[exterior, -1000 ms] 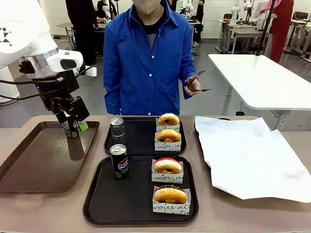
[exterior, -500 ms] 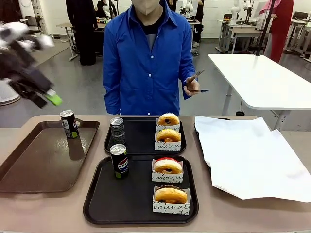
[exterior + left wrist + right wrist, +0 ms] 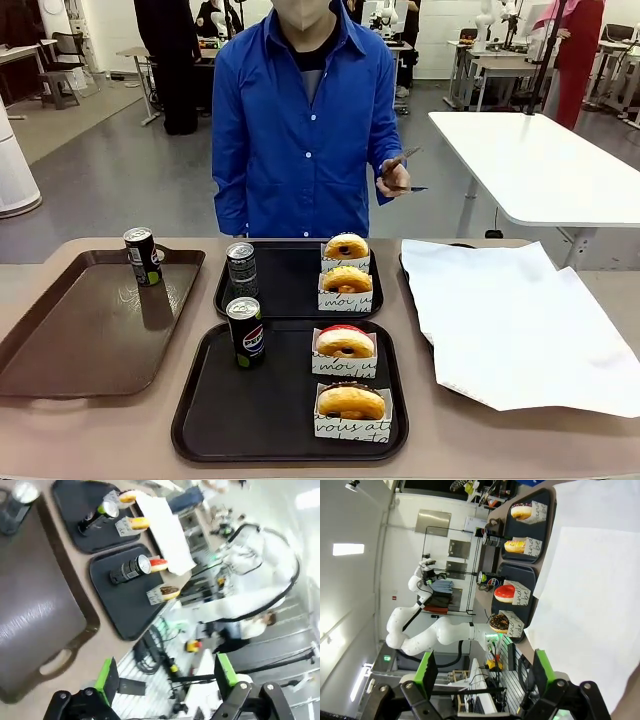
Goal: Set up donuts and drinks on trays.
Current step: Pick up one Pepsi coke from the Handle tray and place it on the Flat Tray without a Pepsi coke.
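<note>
- Left gripper [image 3: 163, 680]: fingers spread wide, nothing between the green pads; it looks down slantwise on the table from high up.
- Right gripper [image 3: 482, 672]: likewise open and empty, off to the side of the white paper sheet [image 3: 510, 325].
- Near black tray [image 3: 205, 425]: 1 can [image 3: 246, 332] at its left side, 2 boxed donuts [image 3: 345, 343] in a column on the right.
- Far black tray [image 3: 290, 285]: same layout, 1 can [image 3: 241, 268] and 2 donuts [image 3: 347, 247].
- A 3rd can [image 3: 142, 256] stands upright on the brown tray [image 3: 80, 340], likely spare stock (judgement).
- Both sets look complete; each can sits apart from its boxes, probably for easy grasping.
- Person [image 3: 300, 120] stands behind, holding tongs [image 3: 402, 170].

Pepsi logo — near can [image 3: 246, 332], "vous" — front donut box [image 3: 352, 425]
</note>
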`<state>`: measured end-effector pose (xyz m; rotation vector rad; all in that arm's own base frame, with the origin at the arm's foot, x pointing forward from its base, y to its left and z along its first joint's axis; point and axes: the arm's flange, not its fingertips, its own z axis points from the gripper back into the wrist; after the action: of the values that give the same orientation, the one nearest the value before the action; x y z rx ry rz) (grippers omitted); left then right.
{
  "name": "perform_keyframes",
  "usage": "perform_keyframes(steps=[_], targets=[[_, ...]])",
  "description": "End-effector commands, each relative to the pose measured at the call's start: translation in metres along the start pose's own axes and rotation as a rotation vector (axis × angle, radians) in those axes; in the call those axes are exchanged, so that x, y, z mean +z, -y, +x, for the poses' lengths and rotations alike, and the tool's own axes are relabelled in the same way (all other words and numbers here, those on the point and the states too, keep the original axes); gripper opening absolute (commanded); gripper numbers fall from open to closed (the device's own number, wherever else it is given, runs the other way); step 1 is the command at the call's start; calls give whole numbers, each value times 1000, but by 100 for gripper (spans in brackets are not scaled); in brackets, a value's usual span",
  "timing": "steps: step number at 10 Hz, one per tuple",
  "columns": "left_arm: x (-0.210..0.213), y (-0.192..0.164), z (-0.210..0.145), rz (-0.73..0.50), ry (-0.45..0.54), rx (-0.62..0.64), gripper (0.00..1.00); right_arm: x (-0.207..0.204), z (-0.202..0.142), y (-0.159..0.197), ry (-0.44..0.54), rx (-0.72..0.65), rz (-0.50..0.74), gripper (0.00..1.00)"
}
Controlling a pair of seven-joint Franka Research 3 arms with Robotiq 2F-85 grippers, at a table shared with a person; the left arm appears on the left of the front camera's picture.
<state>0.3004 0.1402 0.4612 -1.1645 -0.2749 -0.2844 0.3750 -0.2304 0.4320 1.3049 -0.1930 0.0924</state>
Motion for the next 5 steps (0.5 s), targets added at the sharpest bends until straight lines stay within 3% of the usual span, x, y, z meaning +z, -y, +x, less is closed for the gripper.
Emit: perform_keyframes(steps=[1,3,5], targets=[[11,-25,13,-84,46,128,100,-1,0,-1,-2,3,0,100],[18,-41,8,-64,113,216,100,-1,0,-1,-2,3,0,100],[25,-39,8,-53,141,221,100,-1,0,-1,-2,3,0,100]])
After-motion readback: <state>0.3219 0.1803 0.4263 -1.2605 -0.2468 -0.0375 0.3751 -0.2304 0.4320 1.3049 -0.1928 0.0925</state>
